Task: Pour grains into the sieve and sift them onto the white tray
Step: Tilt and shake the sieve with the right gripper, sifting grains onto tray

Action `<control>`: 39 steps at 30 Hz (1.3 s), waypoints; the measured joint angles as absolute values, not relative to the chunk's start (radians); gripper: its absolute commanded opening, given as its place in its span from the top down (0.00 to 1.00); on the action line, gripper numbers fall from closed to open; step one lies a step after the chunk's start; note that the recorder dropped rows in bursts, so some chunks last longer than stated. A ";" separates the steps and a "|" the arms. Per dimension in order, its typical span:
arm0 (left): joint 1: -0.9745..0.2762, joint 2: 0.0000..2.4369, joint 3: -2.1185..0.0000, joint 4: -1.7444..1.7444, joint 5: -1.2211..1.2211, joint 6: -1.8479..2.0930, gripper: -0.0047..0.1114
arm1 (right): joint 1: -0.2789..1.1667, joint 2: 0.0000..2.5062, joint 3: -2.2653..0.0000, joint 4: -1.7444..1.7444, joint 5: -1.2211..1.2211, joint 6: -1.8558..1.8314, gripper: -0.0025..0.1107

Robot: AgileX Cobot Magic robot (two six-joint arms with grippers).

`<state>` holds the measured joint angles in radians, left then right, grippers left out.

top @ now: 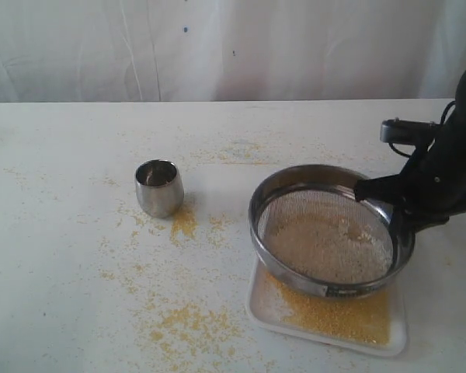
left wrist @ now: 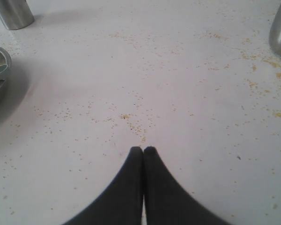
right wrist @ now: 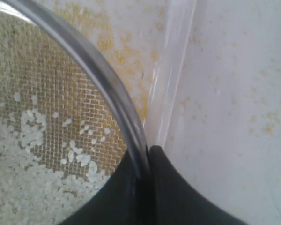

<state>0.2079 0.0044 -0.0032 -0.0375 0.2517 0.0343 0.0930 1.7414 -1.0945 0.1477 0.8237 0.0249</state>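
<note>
Right gripper (right wrist: 147, 155) clamped on far-right rim of sieve (top: 311, 177). Sieve sits directly over white tray (top: 262, 309). Pale grains (top: 326, 249) lie on mesh, yellow ones on tray below. Left gripper (left wrist: 143, 150) closed, empty, well apart; right arm nearer.

Colour findings. The sieve (top: 303, 177) has a bright grey steel ring. Its mesh is a fine square grid of wire, tinted yellow in the right wrist view where golden meal shows through. The grains (top: 326, 245) on the mesh are pale beige to whitish. Those on the white tray (top: 261, 305) are golden yellow, in a band along its near side. The table (top: 62, 233) is white, flecked with scattered yellow granules that gather in denser patches near the steel cup (top: 158, 189). The cup is polished silver-grey with dark reflections. The right gripper (right wrist: 145, 157) and left gripper (left wrist: 143, 150) are matt black. The backdrop (top: 217, 47) is white with two small dark specks.
</note>
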 measured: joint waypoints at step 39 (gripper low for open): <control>0.208 0.004 -0.003 -0.037 0.252 0.034 0.96 | 0.093 1.616 -0.925 0.151 0.476 0.010 0.98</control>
<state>0.2079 0.0044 -0.0032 -0.0375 0.2517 0.0343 0.0930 1.6163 -0.9251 0.1506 0.4764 0.0105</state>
